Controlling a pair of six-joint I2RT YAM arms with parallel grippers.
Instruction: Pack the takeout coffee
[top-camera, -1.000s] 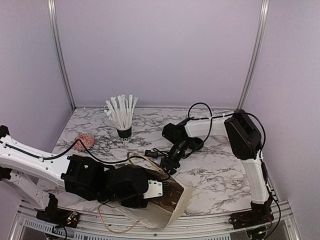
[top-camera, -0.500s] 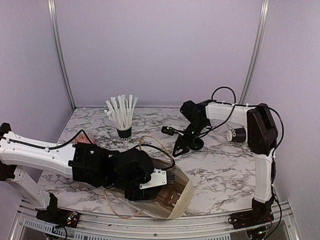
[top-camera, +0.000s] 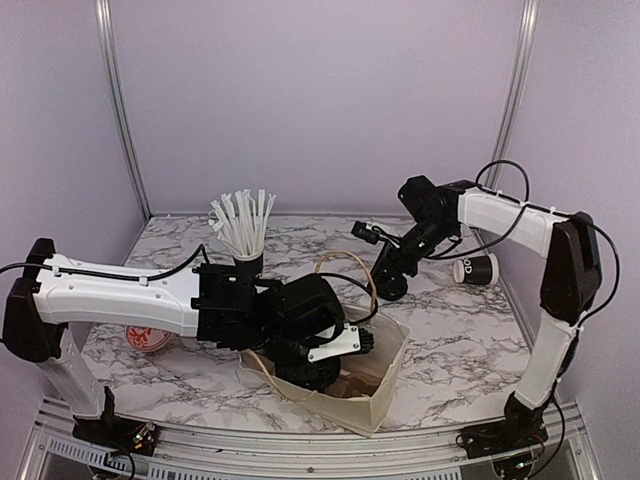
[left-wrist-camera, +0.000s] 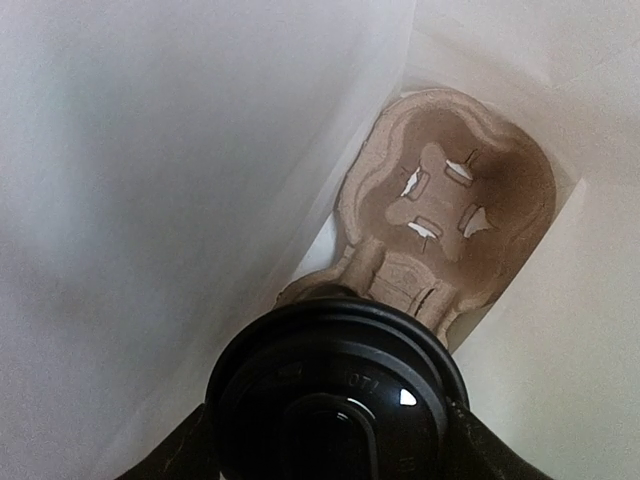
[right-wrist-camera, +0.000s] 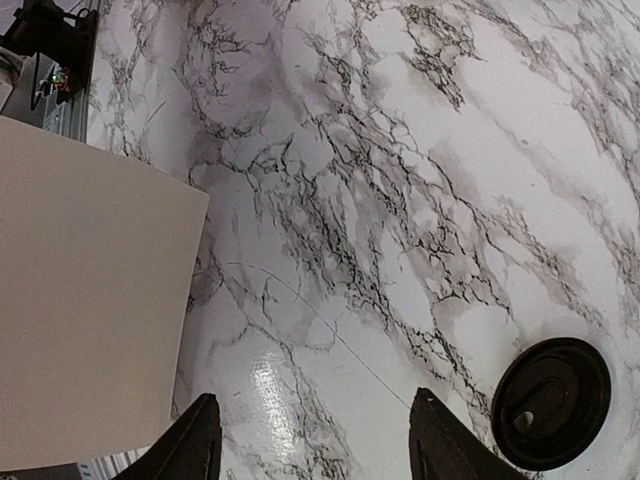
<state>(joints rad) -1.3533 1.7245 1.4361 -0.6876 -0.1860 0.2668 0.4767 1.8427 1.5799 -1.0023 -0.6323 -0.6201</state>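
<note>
Inside the bag (left-wrist-camera: 150, 150), the takeout coffee (left-wrist-camera: 335, 395)

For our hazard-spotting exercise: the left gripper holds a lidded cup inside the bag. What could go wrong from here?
1. The takeout coffee in the left gripper hides part of the cup carrier; missing a socket, it may tip.
2. The handle of the paper bag arches close to the left arm; it could snag when the arm pulls out.

Cup of straws (top-camera: 247, 262) upright at the tabletop (top-camera: 450, 340) rear. Loose black lid (right-wrist-camera: 550, 403) flat on the marble. Brown carrier (left-wrist-camera: 450, 200) deep inside the bag (top-camera: 392, 375). Red-patterned disc (top-camera: 143, 338) far left.
</note>
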